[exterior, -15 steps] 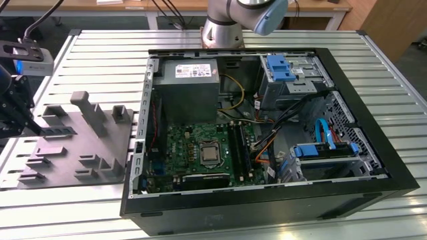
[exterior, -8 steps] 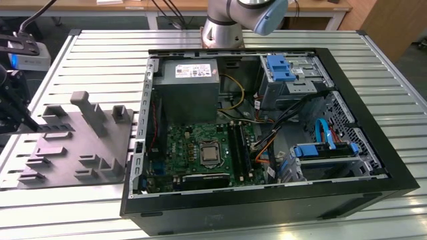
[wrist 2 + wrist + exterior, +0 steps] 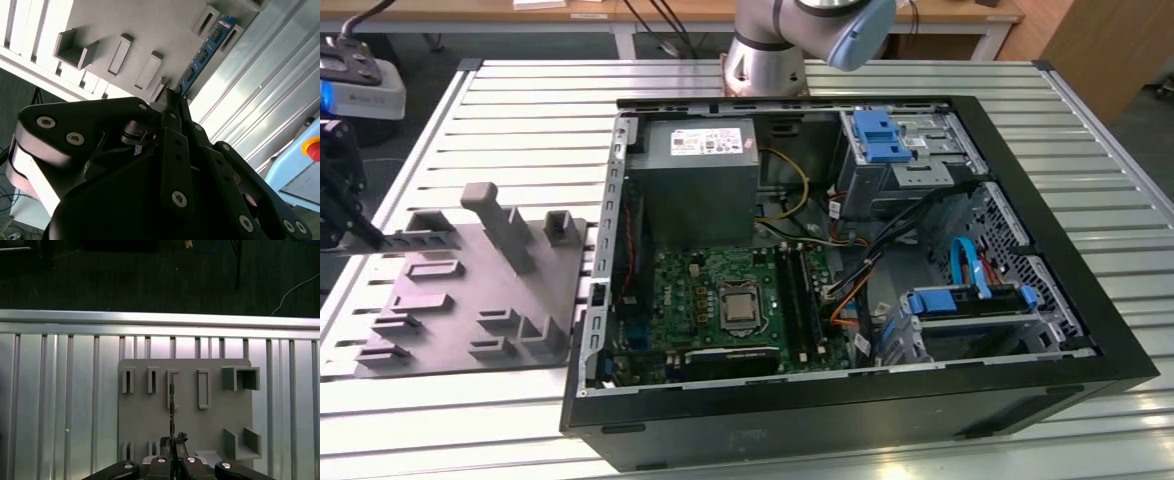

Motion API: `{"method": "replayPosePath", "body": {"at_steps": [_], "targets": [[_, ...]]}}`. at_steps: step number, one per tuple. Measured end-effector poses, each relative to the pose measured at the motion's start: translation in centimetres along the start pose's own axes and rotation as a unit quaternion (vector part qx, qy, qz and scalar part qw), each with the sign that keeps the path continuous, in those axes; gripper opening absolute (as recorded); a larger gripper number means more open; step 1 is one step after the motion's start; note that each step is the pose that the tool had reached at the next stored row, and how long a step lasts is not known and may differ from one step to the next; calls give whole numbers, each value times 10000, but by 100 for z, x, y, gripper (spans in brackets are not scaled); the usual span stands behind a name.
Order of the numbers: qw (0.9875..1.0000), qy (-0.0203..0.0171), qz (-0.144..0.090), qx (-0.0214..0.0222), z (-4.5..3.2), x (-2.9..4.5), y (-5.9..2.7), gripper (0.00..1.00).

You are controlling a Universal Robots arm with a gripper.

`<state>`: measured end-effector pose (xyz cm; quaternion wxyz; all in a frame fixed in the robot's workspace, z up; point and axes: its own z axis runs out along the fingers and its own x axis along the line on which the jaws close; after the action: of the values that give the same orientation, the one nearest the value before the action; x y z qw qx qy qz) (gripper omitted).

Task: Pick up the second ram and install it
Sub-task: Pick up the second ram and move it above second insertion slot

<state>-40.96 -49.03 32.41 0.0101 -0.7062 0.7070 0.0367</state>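
The second ram point(image 3: 204, 50) is a thin blue strip with dark chips, standing on edge over the gray holder tray point(image 3: 150, 30). In the first wrist view the ram point(image 3: 171, 407) shows edge-on, in line with a narrow slot of the tray point(image 3: 150, 420). My gripper point(image 3: 172, 441) is shut on the ram's near end, its dark fingers pressed together on it in both wrist views point(image 3: 172, 96). The strip no longer sits in the slot. In the exterior view the gripper point(image 3: 358, 228) hangs over the tray's point(image 3: 467, 300) corner at the exterior view's left.
An open computer case point(image 3: 854, 400) lies to the exterior view's right of the tray, with the green motherboard point(image 3: 694, 290) and its memory slots point(image 3: 801, 295) facing up. The power supply point(image 3: 700, 180) and blue drive brackets point(image 3: 881, 135) stand inside. The arm's base point(image 3: 767, 60) rises behind the case.
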Motion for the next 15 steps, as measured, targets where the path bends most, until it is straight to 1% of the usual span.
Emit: {"method": "replayPosePath", "body": {"at_steps": [7,10,15], "targets": [[10000,-11,0,0,-239,-16,9,14],[10000,-14,0,-1,-310,-20,12,14],[10000,-19,-1,0,-406,-27,16,14]]}}
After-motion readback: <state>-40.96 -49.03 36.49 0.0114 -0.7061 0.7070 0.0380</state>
